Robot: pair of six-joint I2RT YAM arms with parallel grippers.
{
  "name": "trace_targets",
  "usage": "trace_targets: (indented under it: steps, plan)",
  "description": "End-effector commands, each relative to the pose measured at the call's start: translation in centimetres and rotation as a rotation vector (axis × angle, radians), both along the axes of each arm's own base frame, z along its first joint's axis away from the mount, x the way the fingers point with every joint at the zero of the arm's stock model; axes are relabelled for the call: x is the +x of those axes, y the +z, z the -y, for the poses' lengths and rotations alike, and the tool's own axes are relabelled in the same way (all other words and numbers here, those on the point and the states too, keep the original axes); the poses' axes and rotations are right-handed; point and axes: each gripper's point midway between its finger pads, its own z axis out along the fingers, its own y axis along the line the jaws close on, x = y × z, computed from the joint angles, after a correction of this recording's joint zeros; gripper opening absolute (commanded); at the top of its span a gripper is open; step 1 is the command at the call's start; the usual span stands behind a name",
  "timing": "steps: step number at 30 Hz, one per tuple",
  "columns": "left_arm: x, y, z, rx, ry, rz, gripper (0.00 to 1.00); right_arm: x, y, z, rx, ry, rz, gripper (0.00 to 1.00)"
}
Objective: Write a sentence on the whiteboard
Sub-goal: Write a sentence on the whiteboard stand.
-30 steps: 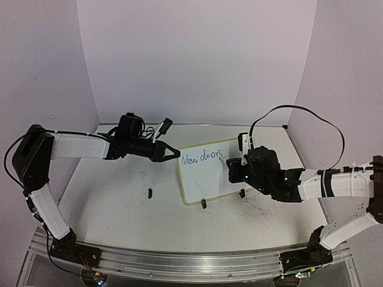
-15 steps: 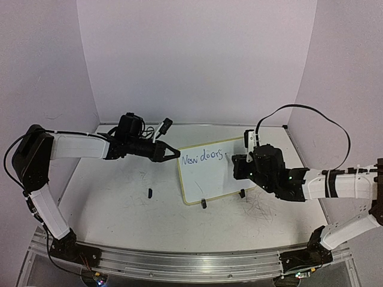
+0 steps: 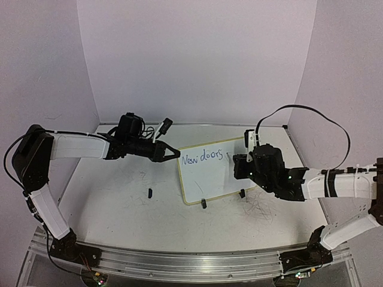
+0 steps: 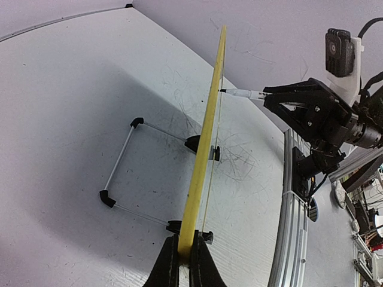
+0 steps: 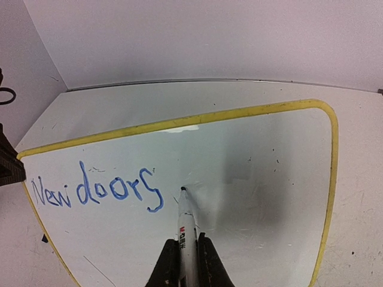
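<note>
Sentence (image 5: 96, 190) partway: "New doors" so far, likely more to come. Whiteboard (image 5: 257, 179) stands mid-table (image 3: 119, 209). Right pincer (image 5: 187, 254) closed around marker (image 5: 188, 224), tip just past the "s" — left pincer (image 4: 184, 254) clamps the board's edge.

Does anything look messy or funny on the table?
Yes. Grey scribbles mark the table by the whiteboard, near its right foot, as if a pen strayed off it. A small black piece, maybe a pen cap, lies alone to the board's left.
</note>
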Motion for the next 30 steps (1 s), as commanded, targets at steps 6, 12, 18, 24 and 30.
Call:
trace_targets:
  steps: [6, 12, 18, 24, 30]
  plan:
    - [-0.6, -0.4, -0.3, 0.038, -0.004, -0.007, 0.0, 0.7, 0.8, 0.0, 0.015, -0.023, 0.02, 0.0]
    - [-0.6, -0.3, -0.3, 0.037, -0.005, -0.003, 0.0, 0.3, 0.5, 0.9, 0.01, -0.042, 0.012, 0.0]
    - [-0.7, -0.4, -0.2, 0.039, -0.008, -0.003, 0.0, 0.4, 1.2, 1.3, 0.011, -0.065, 0.025, 0.0]
    - [-0.7, -0.5, -0.2, 0.039, -0.01, -0.002, 0.0, 0.8, 1.5, 1.3, 0.013, -0.079, 0.032, 0.0]
    - [-0.8, -0.4, -0.2, 0.037, -0.012, -0.001, 0.0, 1.3, 2.3, 0.4, 0.019, -0.057, 0.058, 0.0]
